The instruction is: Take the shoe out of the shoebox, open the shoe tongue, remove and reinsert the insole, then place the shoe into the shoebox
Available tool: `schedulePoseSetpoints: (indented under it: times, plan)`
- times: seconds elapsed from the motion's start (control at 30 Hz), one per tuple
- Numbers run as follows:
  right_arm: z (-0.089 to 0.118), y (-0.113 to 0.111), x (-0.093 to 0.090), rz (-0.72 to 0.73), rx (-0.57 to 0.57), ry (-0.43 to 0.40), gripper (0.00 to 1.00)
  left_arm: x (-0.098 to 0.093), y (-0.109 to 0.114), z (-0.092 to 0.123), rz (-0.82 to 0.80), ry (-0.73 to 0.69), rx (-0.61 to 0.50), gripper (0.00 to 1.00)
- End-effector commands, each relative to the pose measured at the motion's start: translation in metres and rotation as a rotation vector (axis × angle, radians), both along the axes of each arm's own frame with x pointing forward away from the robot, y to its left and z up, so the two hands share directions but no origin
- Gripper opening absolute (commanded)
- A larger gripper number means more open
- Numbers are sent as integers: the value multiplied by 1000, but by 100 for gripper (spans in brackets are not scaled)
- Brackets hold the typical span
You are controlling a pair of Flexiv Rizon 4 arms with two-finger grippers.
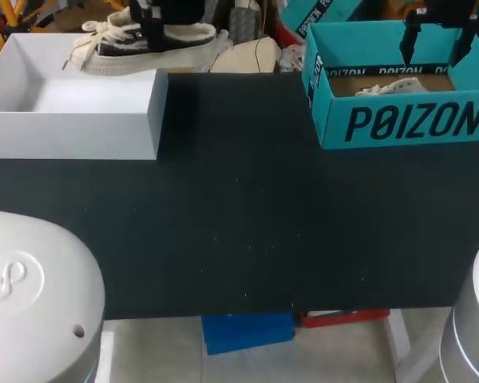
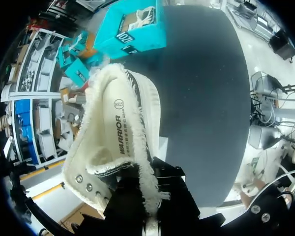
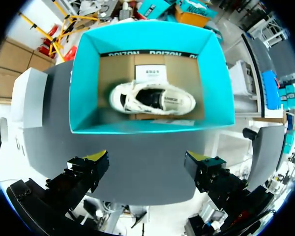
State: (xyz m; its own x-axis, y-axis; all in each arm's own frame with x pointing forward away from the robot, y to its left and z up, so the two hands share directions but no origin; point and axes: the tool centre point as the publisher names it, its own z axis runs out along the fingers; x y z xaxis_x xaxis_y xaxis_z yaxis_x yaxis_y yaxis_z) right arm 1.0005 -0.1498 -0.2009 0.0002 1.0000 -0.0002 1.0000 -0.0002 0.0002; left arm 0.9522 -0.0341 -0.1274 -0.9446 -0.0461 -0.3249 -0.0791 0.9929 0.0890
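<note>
A cream canvas shoe (image 1: 144,44) with loose laces hangs over the back of the white box (image 1: 72,112). My left gripper (image 1: 156,32) is shut on its frayed collar. In the left wrist view the shoe (image 2: 118,132) stretches ahead of that gripper (image 2: 147,199), with its insole showing. A second cream shoe (image 3: 152,98) sits upright in the teal shoebox (image 3: 83,73) at the back right (image 1: 399,120). My right gripper (image 3: 147,157) hangs open above the box's near wall, nothing between its fingers; the head view shows it (image 1: 439,44) over the box.
The black table (image 1: 239,223) stretches between the two boxes and toward the front edge. A beige flat piece (image 1: 251,56) lies at the back edge. My arms' pale bases (image 1: 32,295) fill the front corners.
</note>
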Motion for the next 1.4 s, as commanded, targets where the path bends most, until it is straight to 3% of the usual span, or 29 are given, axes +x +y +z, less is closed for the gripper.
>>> schedulePoseSetpoints:
  times: [0.03,0.27,0.5,0.7,1.07,1.4]
  plan:
    - [0,0,0,0,0,0,100,-70,-49,29,-11,-271,125,0]
    - [0,0,0,0,0,0,100,-82,-97,-17,-34,-192,64,0]
    - [0,0,0,0,0,0,100,-86,-122,-68,-63,-95,-19,0]
    - [0,0,0,0,0,0,100,-91,-140,-120,-113,-101,35,0]
    - [0,0,0,0,0,0,100,-100,-162,-214,-118,0,29,0]
    - [0,0,0,0,0,0,100,-111,-168,-257,-110,31,27,0]
